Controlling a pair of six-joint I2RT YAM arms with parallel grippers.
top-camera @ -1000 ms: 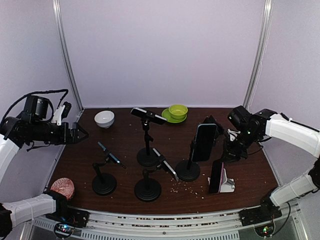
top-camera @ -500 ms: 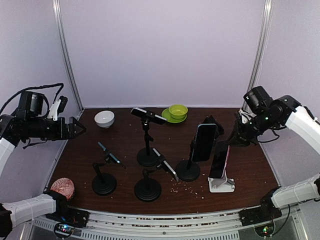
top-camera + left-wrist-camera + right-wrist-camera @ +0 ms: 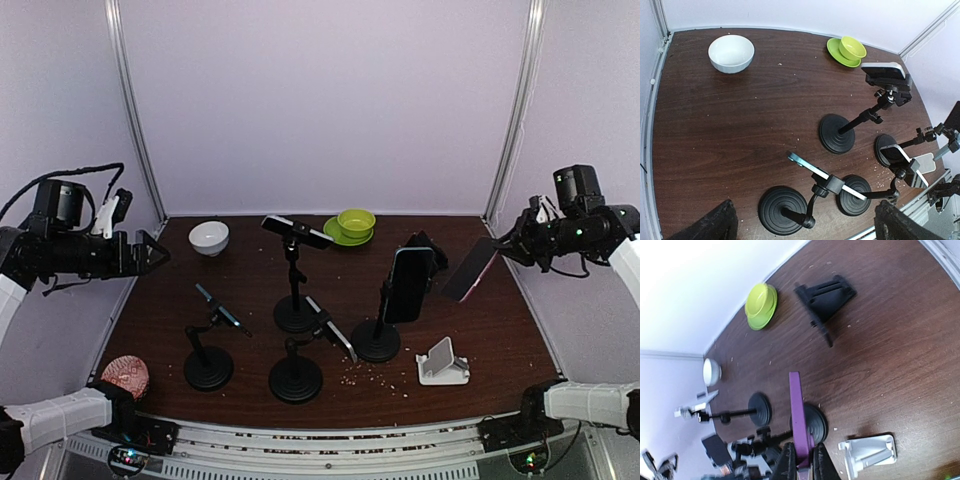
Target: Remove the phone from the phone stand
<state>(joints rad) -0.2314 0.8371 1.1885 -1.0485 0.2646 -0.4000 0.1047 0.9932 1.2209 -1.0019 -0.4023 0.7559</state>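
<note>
The dark wooden counter [image 3: 500, 330] fills the floor of a pale-walled booth. The right arm [image 3: 590, 235] reaches in from the right edge, raised above the counter. The right fingers [image 3: 508, 247] are closed narrowly on one end of the phone [image 3: 468, 271]. The phone hangs tilted in the air, clear of the counter, just right of the larger black phone [image 3: 408, 283] and up behind the stand [image 3: 443, 362]. From the right wrist the phone shows edge-on as a purplish-pink strip clamped between the two fingers. The left arm [image 3: 60, 250] is held over the left edge, well apart from everything. The left fingers [image 3: 156, 257] are spread wide with nothing between them, their tips at the bottom corners of the left wrist view.

Four black pole holders with round bases stand in the middle. The tall holder [image 3: 294, 290] has a phone lying flat on top. The right holder [image 3: 377, 335] carries the larger black phone upright. The front-left holder [image 3: 208, 362] and the front-middle holder [image 3: 296, 375] are lower, each with a slanted phone.

At the back sit a white bowl [image 3: 209, 237] and a green bowl [image 3: 356, 220] on a green plate [image 3: 338, 236]. A red patterned round object [image 3: 125, 375] lies at the front-left corner. The small white stand sits bare on the counter near the front right, just right of the holders. Pale crumbs [image 3: 385, 378] are scattered beside it.
</note>
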